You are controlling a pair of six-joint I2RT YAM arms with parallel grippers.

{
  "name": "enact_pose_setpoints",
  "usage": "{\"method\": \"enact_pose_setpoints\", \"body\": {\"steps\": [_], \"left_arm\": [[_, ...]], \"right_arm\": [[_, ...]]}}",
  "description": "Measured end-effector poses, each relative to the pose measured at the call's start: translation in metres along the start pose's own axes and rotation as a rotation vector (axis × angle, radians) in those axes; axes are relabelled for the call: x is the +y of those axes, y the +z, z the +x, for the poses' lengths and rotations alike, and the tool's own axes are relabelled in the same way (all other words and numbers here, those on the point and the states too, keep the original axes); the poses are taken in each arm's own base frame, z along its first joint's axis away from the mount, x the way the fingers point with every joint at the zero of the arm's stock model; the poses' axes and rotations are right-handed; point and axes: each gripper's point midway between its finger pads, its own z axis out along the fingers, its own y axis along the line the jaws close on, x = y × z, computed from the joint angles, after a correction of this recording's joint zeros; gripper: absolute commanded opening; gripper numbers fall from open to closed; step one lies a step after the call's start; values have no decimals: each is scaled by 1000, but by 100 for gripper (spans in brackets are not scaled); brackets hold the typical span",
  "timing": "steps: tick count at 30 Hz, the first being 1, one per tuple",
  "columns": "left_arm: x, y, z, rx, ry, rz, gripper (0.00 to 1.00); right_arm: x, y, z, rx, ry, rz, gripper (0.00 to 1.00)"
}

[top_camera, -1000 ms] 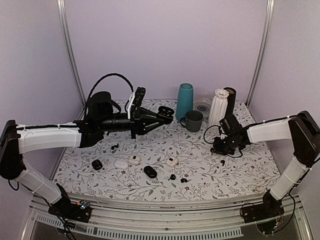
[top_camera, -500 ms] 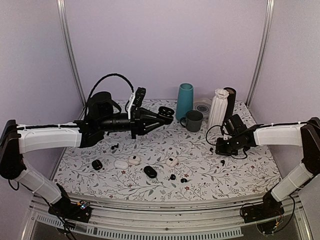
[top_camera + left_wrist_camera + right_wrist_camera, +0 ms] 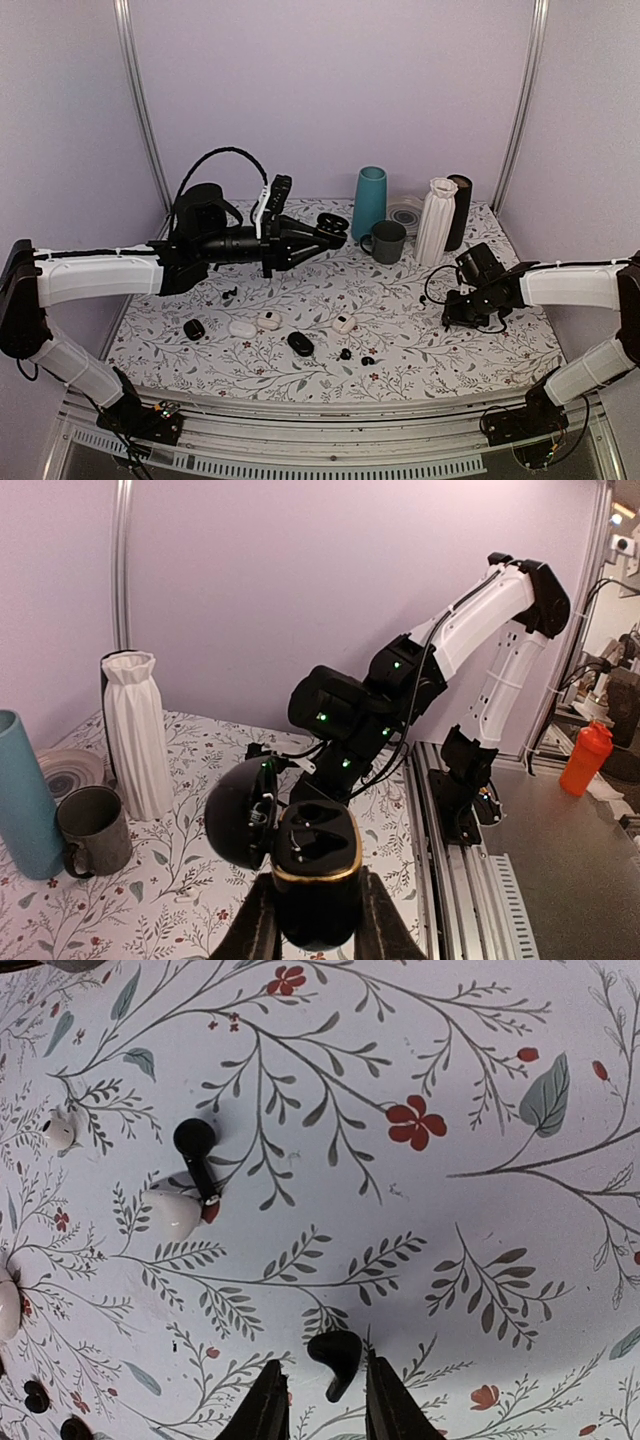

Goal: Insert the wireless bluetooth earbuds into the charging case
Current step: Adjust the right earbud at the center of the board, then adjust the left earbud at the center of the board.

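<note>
I start with the flowered counter (image 3: pixel 500 360), both arms reaching out over it. The left arm (image 3: pixel 100 278) stretches toward the middle. The right arm (image 3: pixel 580 285) lies low on its own side. At the back stand a teal vase (image 3: pixel 369 200), a ribbed white vase (image 3: pixel 436 218) and a grey mug (image 3: pixel 387 242). My left hand (image 3: pixel 318 232) is up in the air, clamped tight on the black charging case (image 3: pixel 315 865), whose lid hangs open to one side with both sockets showing. My right hand (image 3: pixel 322 1390) is down at the counter with its jaws a narrow way apart, and one black earbud (image 3: pixel 335 1348) lies on the cloth between the tips; it is not gripped. A second earbud (image 3: pixel 195 1140) lies farther off, against a small white piece (image 3: pixel 170 1215).
</note>
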Motion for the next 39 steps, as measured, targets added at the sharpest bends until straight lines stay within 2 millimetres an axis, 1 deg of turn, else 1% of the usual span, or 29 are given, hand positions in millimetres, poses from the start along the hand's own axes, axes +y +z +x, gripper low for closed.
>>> {"method": "enact_pose_setpoints", "body": {"steps": [2, 4, 13, 19, 23, 26, 28, 30, 32, 34, 35, 37, 39], "left_arm": [[0, 0, 0, 0, 0, 0, 0], [0, 0, 0, 0, 0, 0, 0], [-1, 0, 0, 0, 0, 2, 0], [-1, 2, 0, 1, 0, 4, 0], [-1, 4, 1, 4, -2, 6, 0], [-1, 4, 2, 4, -3, 6, 0], [-1, 4, 2, 5, -3, 7, 0], [-1, 4, 2, 4, -2, 7, 0], [-1, 5, 1, 3, -2, 8, 0], [0, 5, 1, 3, -1, 8, 0], [0, 5, 1, 3, -1, 8, 0], [0, 5, 1, 4, -2, 8, 0], [0, 6, 0, 3, -1, 8, 0]], "right_arm": [[-1, 2, 2, 9, 1, 5, 31], [-1, 3, 4, 17, 9, 2, 32], [-4, 9, 26, 80, 72, -21, 32], [9, 9, 26, 85, 106, -78, 32], [23, 11, 26, 101, 106, -120, 32], [35, 9, 24, 107, 96, -152, 32], [44, 6, 19, 98, 89, -174, 32], [46, 3, 13, 80, 86, -176, 32], [44, -1, 8, 57, 85, -160, 31], [39, -5, 4, 33, 82, -138, 27], [36, -9, 1, 15, 77, -127, 27], [33, -16, -7, -38, 65, -116, 28], [30, -19, -9, -70, 53, -118, 30]]}}
